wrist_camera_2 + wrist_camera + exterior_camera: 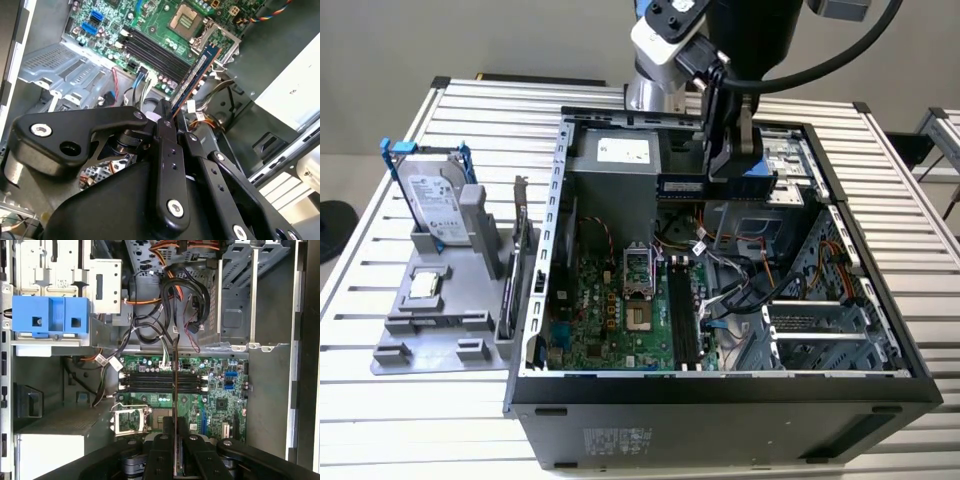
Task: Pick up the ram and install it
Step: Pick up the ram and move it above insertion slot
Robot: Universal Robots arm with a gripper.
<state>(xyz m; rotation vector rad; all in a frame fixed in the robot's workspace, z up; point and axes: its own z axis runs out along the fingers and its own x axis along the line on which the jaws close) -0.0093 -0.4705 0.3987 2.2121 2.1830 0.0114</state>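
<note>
Step in hand: carry. The gripper (176,120) is clamped around the middle of the ram (197,75), which hangs inside the open case (720,400) above the motherboard, not seated. The stick lies crosswise to the memory slots (162,381). Judgement: seating calls for turning it parallel to a slot, then pressing straight down.

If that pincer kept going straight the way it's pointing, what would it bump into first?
Probably the memory slots on the green board. The ram clamped in the pincer sticks out ahead and points at them, so it would touch first. Depth is hard to judge.
</note>
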